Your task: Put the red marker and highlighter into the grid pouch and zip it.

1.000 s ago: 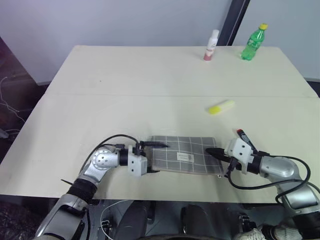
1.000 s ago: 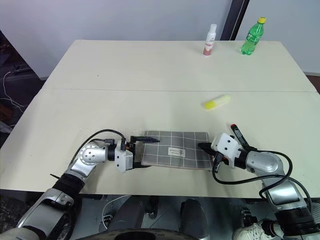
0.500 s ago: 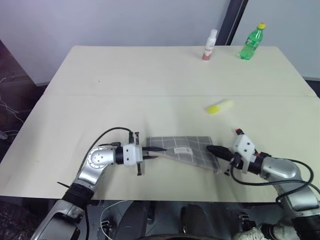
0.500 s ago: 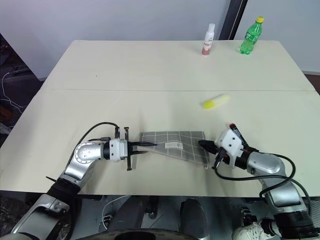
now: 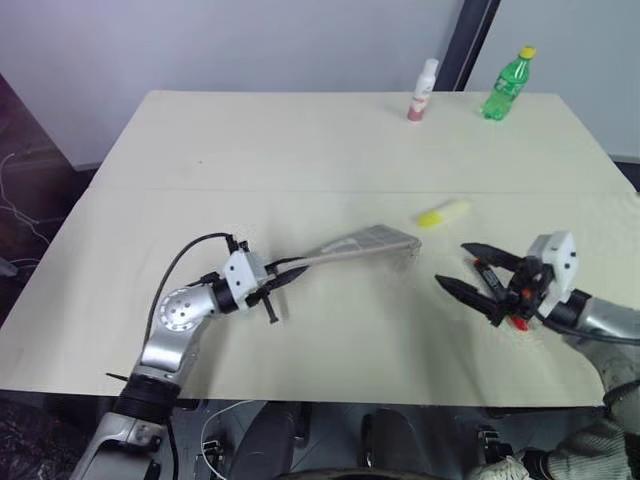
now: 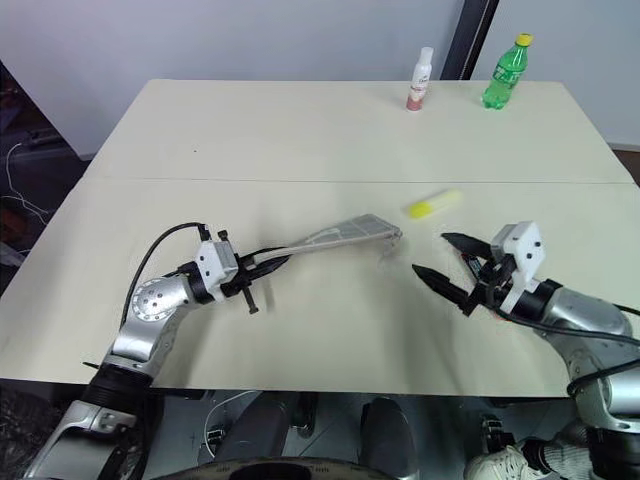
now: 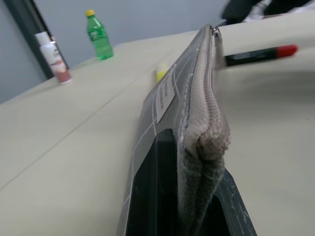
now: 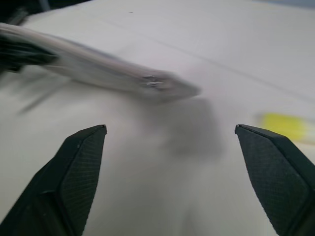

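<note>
- The grid pouch (image 5: pixel 355 243) is held up off the bench (image 5: pixel 300 140), pinched at one short end by the left gripper (image 5: pixel 285 278), whose jaws are closed on the fabric; its far end, with the zipper pull, reaches toward the highlighter (image 5: pixel 442 213).
- It looks like a flat grey fabric case with white grid lines and a small white label on its side. In the left wrist view the zipper edge faces up and reads as closed along the stretch that shows; whether any part is open I cannot tell.
- The highlighter, short and pale yellow with a brighter cap end, lies on the bench just beyond the pouch's far end, apart from it.
- The red marker (image 7: pixel 258 54), red with a black middle section, lies on the bench past the same far end of the pouch, on the side of the right gripper (image 5: pixel 470 270), which partly hides it in the head views.
- The right gripper hovers beside the pouch's far end with its jaws spread wide and nothing between them.
- Farther from the pouch, at the bench's back edge, stand a white-and-pink bottle (image 5: pixel 423 90) and a green bottle (image 5: pixel 506 84).
- Judged step: the pouch is being presented for opening; neither pen is inside yet.
- The next move likely calls for the right jaws to catch the small zipper pull while the left holds the pouch taut.
</note>
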Action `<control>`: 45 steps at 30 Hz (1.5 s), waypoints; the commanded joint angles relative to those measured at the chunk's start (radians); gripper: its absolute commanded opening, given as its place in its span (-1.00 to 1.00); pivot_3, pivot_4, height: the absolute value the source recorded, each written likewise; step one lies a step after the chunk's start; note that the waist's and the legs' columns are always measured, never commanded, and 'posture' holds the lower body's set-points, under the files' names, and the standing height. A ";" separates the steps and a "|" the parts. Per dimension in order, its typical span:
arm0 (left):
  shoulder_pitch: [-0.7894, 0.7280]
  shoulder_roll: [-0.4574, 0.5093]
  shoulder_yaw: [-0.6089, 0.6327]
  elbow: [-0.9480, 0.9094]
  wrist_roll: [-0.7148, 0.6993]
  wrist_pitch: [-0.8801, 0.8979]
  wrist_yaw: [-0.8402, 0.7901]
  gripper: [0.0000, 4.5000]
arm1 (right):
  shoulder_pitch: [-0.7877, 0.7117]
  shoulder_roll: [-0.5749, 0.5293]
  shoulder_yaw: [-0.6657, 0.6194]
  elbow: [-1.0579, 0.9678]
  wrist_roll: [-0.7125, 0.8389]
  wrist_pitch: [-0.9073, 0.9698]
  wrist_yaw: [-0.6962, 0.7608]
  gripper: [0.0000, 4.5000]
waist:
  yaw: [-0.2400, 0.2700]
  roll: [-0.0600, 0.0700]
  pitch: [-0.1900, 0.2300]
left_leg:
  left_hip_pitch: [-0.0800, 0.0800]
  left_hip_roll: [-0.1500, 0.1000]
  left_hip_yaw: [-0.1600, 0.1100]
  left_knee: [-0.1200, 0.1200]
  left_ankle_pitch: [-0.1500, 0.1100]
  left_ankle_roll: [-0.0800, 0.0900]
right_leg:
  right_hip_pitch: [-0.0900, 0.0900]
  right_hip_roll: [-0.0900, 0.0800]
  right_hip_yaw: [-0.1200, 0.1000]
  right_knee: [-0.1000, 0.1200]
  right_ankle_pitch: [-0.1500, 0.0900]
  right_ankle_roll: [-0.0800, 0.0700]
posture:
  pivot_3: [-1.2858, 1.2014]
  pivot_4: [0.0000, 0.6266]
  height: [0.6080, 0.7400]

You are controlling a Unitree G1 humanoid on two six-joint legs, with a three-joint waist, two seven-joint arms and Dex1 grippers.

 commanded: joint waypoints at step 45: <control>-0.080 -0.041 -0.092 0.079 0.232 -0.165 0.059 -1.00 | -0.524 -0.055 0.688 -0.005 -0.622 -0.223 0.145 -0.99 | 0.001 -0.001 0.001 | -0.001 -0.001 0.001 -0.001 0.000 0.000 | -0.003 0.001 0.001 -0.001 0.002 0.004 | 0.03 -0.52 1.00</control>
